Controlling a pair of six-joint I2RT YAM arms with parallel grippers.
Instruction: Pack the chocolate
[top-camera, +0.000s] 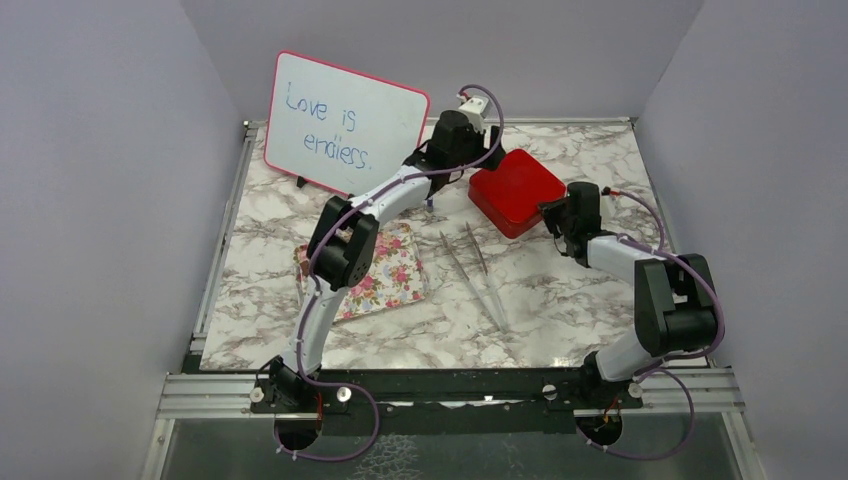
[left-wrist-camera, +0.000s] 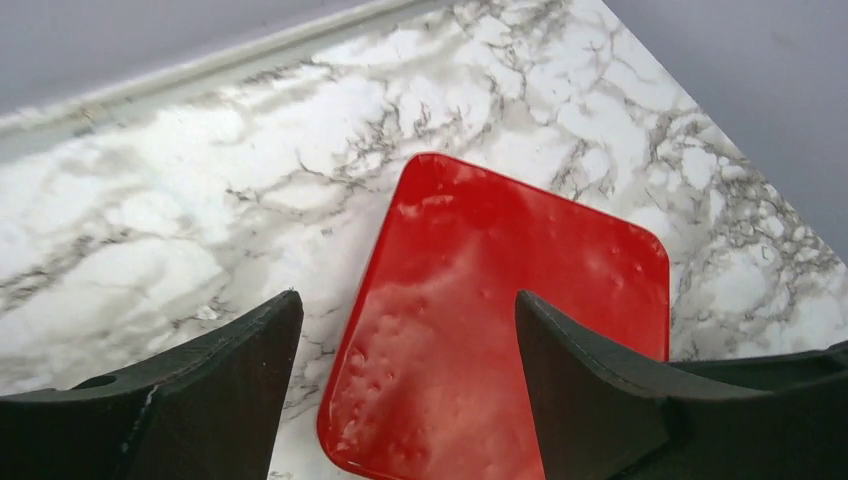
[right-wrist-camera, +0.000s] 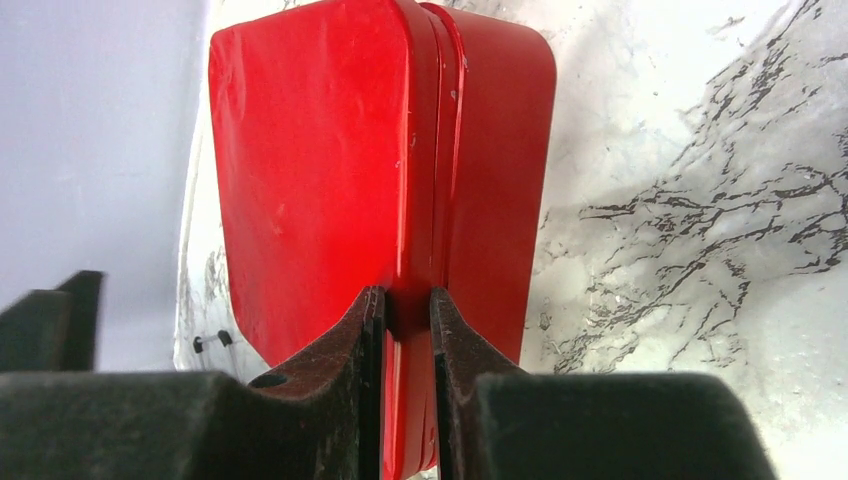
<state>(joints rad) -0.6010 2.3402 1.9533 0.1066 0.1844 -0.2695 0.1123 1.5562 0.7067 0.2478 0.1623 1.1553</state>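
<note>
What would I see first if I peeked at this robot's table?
The bright red box jumps out, sitting toward the far right of the marble table. The right gripper pinches its edge while the left gripper hangs open above it. Next comes the pink-framed whiteboard standing at the far left, with "Love is endless." written on it.

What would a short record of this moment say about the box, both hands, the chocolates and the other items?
red box: closed, lying on the marble table
right hand: shut, pinching one edge of the red box
left hand: open, over the red box
chocolates: none visible in any view
other items: floral tray partly behind the left arm; tweezers; whiteboard at the back
</note>
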